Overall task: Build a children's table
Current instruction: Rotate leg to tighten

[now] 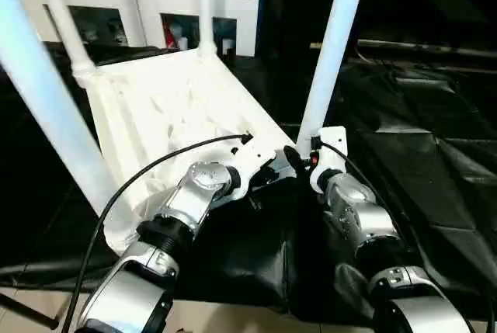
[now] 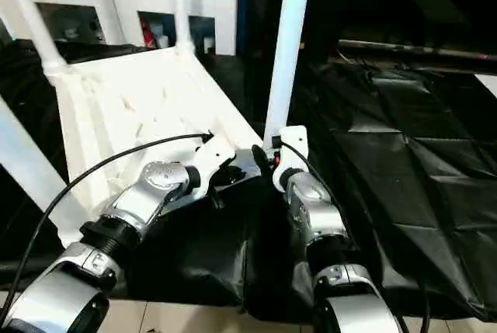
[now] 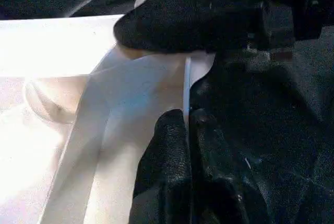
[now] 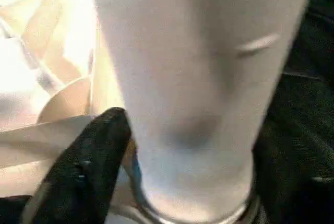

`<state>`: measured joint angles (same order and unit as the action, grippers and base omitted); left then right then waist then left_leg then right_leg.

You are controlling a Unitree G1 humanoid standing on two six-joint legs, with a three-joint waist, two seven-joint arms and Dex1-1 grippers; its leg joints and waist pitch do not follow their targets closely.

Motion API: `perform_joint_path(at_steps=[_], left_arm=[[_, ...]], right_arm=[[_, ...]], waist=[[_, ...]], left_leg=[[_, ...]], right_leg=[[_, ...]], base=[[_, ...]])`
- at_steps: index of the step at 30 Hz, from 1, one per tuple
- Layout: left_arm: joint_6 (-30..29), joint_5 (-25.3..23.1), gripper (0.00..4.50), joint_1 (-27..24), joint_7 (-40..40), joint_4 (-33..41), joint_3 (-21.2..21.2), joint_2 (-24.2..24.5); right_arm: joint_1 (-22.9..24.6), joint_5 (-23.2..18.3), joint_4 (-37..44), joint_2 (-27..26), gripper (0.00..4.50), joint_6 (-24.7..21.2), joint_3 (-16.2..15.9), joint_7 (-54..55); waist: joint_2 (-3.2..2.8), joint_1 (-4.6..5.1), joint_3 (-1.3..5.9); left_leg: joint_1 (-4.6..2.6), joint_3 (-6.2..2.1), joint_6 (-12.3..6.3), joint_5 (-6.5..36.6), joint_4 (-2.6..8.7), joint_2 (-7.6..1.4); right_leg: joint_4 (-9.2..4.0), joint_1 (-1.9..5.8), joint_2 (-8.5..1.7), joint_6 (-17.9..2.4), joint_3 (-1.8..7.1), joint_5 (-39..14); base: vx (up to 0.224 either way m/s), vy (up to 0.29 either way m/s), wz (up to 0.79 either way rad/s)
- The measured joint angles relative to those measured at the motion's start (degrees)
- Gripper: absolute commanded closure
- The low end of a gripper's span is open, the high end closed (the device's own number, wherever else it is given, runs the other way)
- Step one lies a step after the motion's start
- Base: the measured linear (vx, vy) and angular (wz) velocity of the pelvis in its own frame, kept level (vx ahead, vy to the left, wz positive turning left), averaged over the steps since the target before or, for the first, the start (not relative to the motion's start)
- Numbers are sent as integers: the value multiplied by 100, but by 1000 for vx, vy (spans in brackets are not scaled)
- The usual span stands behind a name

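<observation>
White plastic tabletop (image 1: pixel 167 108) lies underside-up on black sheeting, four legs in their sockets. My left end effector (image 3: pixel 187 117) is pressed together on its near rim at 6 o'clock, steadying it. Right end effector (image 4: pixel 156 145) straddles the near-right leg (image 1: pixel 330 53) base, spread, likely seating it.

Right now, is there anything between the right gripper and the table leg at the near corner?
Nothing visible stands between them. The right gripper is already at the base of the leg, close to its corner socket on the tabletop; one black finger lies right beside the leg.
</observation>
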<state>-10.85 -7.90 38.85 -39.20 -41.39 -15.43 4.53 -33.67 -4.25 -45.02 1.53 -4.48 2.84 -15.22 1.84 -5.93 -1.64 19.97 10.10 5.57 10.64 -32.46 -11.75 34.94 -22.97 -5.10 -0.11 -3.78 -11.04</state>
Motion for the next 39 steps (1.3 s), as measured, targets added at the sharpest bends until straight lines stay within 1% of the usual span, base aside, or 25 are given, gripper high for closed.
perform_joint_path(at_steps=[3, 5, 11, 13, 15, 19, 23, 26, 27, 28, 29, 30, 31, 33, 39], left_arm=[[76, 19, 450, -16, -164, 2, 6, 87], [108, 64, 450, -46, -403, 55, 15, 196], [396, 380, 450, -321, -1739, 414, 25, 912], [448, 434, 450, -371, -2112, 507, 26, 1036], [450, 546, 450, -467, -2524, 690, -8, 1217], [416, 707, 450, -540, -3099, 836, -31, 1476], [328, 790, 450, -611, -3369, 957, -37, 1602], [319, 818, 450, -677, -3495, 1049, -37, 1674], [310, 820, 450, -684, -3532, 1070, -37, 1688], [292, 821, 450, -689, -3562, 1083, -39, 1696], [284, 821, 450, -690, -3564, 1089, -39, 1697], [276, 821, 450, -690, -3565, 1095, -39, 1699], [264, 821, 450, -692, -3570, 1109, -41, 1700], [252, 821, 450, -696, -3570, 1121, -43, 1701], [237, 818, 450, -708, -3539, 1144, -43, 1695]], right_arm=[[11, 37, 6, 174, 85, 10, -139, -416], [112, 31, 142, 365, 85, 7, -271, -891], [625, -87, 965, 1104, 85, -45, -793, -2852], [728, -162, 1185, 1242, 85, -114, -876, -3248], [935, -321, 1570, 1524, 85, -228, -1028, -3835], [1111, -504, 1921, 1747, 85, -339, -1142, -4456], [1139, -549, 2053, 1836, 85, -431, -1213, -4773], [1158, -598, 2148, 1848, 117, -528, -1244, -4872], [1159, -613, 2171, 1850, 117, -557, -1254, -4880], [1158, -620, 2188, 1856, 140, -595, -1270, -4884], [1158, -623, 2193, 1852, 140, -611, -1281, -4884], [1158, -623, 2193, 1844, 152, -616, -1285, -4883], [1158, -621, 2192, 1840, 152, -622, -1282, -4881], [1158, -620, 2193, 1839, 168, -626, -1281, -4881], [1161, -619, 2193, 1794, 186, -635, -1279, -4864]], waist=[[5, 10, -3], [9, 15, -5], [10, 19, -10], [13, 6, -15], [20, -52, -20], [28, -70, -26], [36, -65, -31], [40, -65, -34], [42, -65, -35], [45, -68, -37], [47, -70, -38], [49, -69, -39], [50, -69, -40], [50, -69, -40], [50, -68, -40]], left_leg=[[-1, 0, 0, 0, 3, 0], [-1, -1, 0, 0, 13, -1], [4, -2, 0, 0, 23, -4], [12, -2, 0, 0, 13, -4], [10, 2, -3, 2, 10, -4], [12, 9, -10, 7, 9, -3], [11, 11, -10, 7, 9, -4], [11, 12, -9, 6, 9, -6], [10, 12, -9, 6, 9, -6], [10, 12, -9, 6, 8, -6], [9, 12, -9, 6, 7, -6], [9, 12, -8, 6, 6, -5], [10, 12, -8, 6, 5, -5], [10, 12, -8, 6, 5, -5], [10, 12, -9, 6, 3, -5]], right_leg=[[0, -1, 0, 1, -1, -1], [0, -4, 1, 6, -2, -3], [1, -11, 5, 2, -4, -7], [0, -13, 3, 2, -4, -7], [-6, -12, -1, 2, -4, -11], [-10, -21, -4, -2, -6, -14], [-7, -22, -4, -4, -7, -16], [-4, -22, -4, -5, -7, -16], [-3, -22, -4, -5, -7, -16], [-3, -22, -4, -5, -7, -16], [-3, -22, -4, -5, -7, -16], [-3, -22, -5, -5, -6, -16], [-3, -22, -5, -4, -7, -16], [-3, -22, -5, -5, -7, -16], [-1, -22, -5, -5, -7, -16]], base=[[0, 0, 0], [0, 0, 0], [0, 0, 0], [0, 0, 0], [0, 0, 0], [0, 0, 0], [0, 0, 0], [0, 0, 0], [0, 0, 0], [0, 0, 0], [0, 0, 0], [0, 0, 0], [0, 0, 0], [0, 0, 0], [0, 0, 0]])
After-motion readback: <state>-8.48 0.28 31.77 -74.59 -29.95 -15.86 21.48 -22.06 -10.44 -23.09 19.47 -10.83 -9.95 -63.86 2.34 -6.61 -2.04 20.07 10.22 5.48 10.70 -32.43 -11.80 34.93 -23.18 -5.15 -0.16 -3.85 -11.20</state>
